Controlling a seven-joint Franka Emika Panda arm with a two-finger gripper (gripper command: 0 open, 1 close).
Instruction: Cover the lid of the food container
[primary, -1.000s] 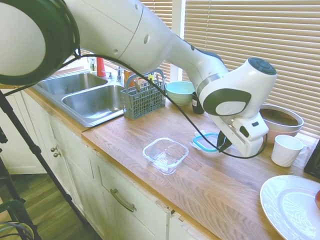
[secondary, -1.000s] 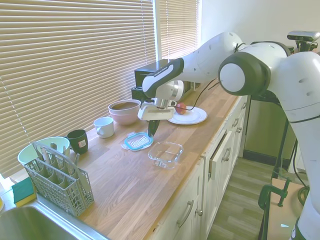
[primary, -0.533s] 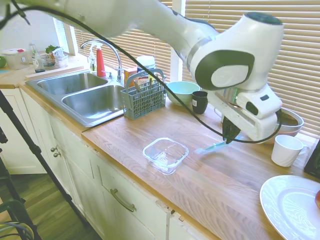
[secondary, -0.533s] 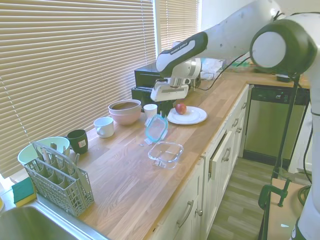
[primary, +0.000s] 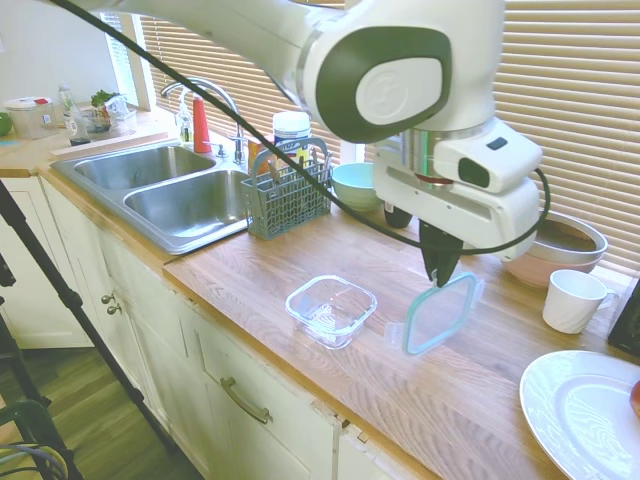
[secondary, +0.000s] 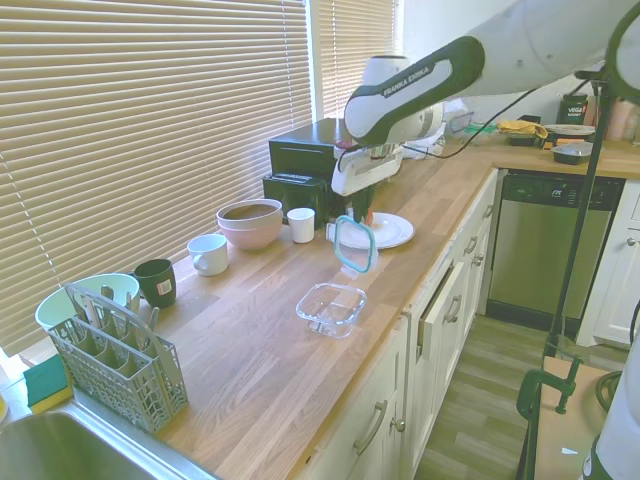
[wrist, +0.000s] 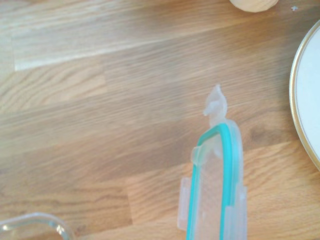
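One lid (primary: 440, 313) hangs on edge above the table (primary: 300, 265), pinched at its top rim by the hand (primary: 440, 276). One food container (primary: 331, 309) sits open nearby. Both exterior views show the sink (primary: 170, 190).

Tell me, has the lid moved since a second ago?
Yes. The lid was flat on the counter near the white cup; now it hangs upright from the gripper, beside the food container.
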